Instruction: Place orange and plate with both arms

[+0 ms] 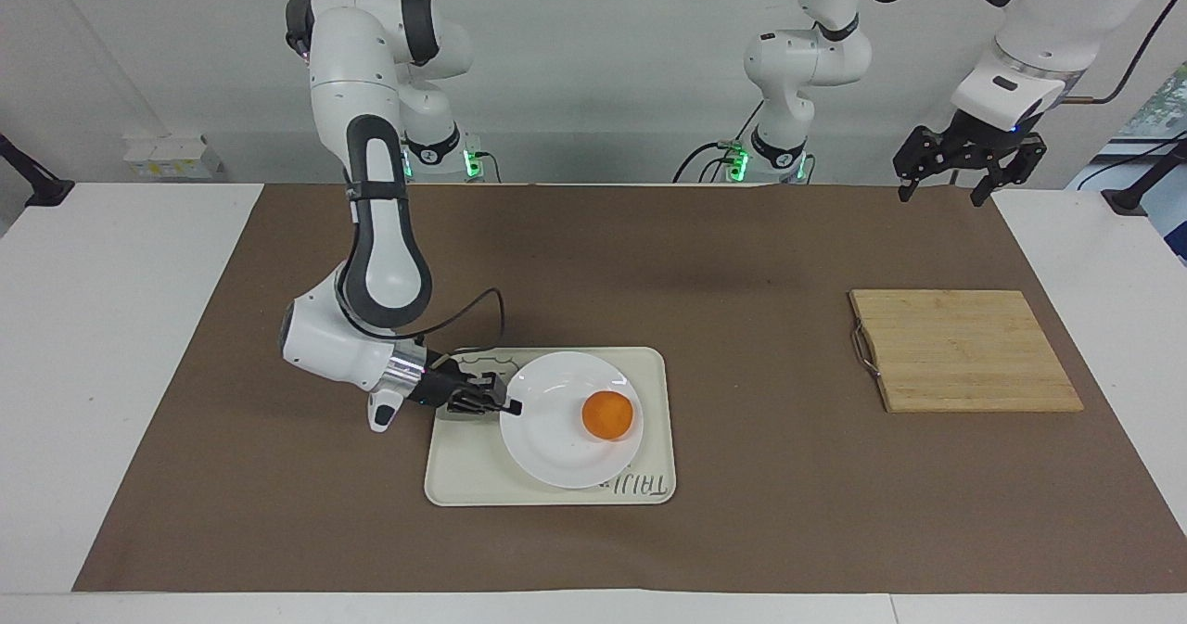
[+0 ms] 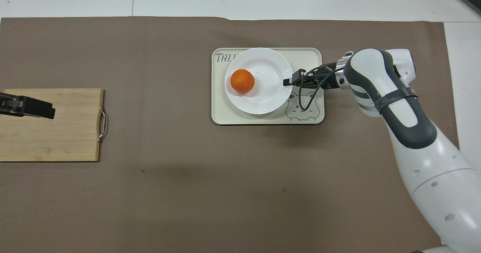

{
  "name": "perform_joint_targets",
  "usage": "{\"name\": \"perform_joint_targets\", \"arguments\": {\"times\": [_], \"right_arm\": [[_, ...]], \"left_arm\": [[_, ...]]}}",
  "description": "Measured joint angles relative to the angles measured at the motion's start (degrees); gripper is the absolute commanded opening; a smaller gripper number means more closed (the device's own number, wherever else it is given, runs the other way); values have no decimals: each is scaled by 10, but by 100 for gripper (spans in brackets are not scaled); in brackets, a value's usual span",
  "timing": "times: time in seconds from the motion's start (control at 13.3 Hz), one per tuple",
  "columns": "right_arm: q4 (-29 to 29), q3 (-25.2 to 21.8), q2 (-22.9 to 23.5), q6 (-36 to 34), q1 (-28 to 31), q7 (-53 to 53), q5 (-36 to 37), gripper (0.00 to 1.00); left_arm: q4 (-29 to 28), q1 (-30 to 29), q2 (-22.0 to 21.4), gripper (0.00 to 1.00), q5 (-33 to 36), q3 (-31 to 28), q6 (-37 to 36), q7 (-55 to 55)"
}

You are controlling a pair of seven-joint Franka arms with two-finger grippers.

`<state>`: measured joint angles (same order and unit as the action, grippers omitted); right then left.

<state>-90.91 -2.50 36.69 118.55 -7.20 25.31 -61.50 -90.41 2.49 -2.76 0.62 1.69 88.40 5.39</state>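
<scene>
White plate (image 1: 567, 420) with orange (image 1: 607, 415), mid-frame on tray (image 1: 464, 476): right gripper (image 1: 505, 408) pinches its rim, setting both down. Left gripper (image 1: 969, 162), upper right, waits open.

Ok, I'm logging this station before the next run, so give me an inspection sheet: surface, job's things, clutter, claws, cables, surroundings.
Surface: brown mat over a white table.
Job's things: orange sits on the white plate; plate lies on the cream tray.
Clutter: wooden cutting board with a metal handle, toward the left arm's end of the table.
Claws: right claw shut on the plate's rim, low over the tray; left claw open, raised over the cutting board, waiting.
Cables: black cable loops from the right wrist.
Surroundings: white wall; a small white box on the table by the wall.
</scene>
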Motion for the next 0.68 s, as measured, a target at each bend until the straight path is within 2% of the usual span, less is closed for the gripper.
{"name": "perform_joint_targets", "arguments": {"times": [0.08, 0.15, 0.23, 0.3, 0.38, 0.68], "right_arm": [[0, 0, 0, 0, 1, 3, 1, 0], [0, -1, 0, 0, 3, 11, 2, 15], [-1, -1, 0, 2, 5, 15, 4, 36], [-3, -1, 0, 9, 7, 15, 9, 82], [-5, -2, 2, 15, 9, 16, 13, 100], [-2, -4, 0, 21, 9, 17, 20, 100]], "left_arm": [[0, 0, 0, 100, 0, 0, 0, 0], [0, 0, 0, 100, 0, 0, 0, 0], [0, 0, 0, 100, 0, 0, 0, 0], [0, 0, 0, 100, 0, 0, 0, 0], [0, 0, 0, 100, 0, 0, 0, 0], [0, 0, 0, 100, 0, 0, 0, 0]]}}
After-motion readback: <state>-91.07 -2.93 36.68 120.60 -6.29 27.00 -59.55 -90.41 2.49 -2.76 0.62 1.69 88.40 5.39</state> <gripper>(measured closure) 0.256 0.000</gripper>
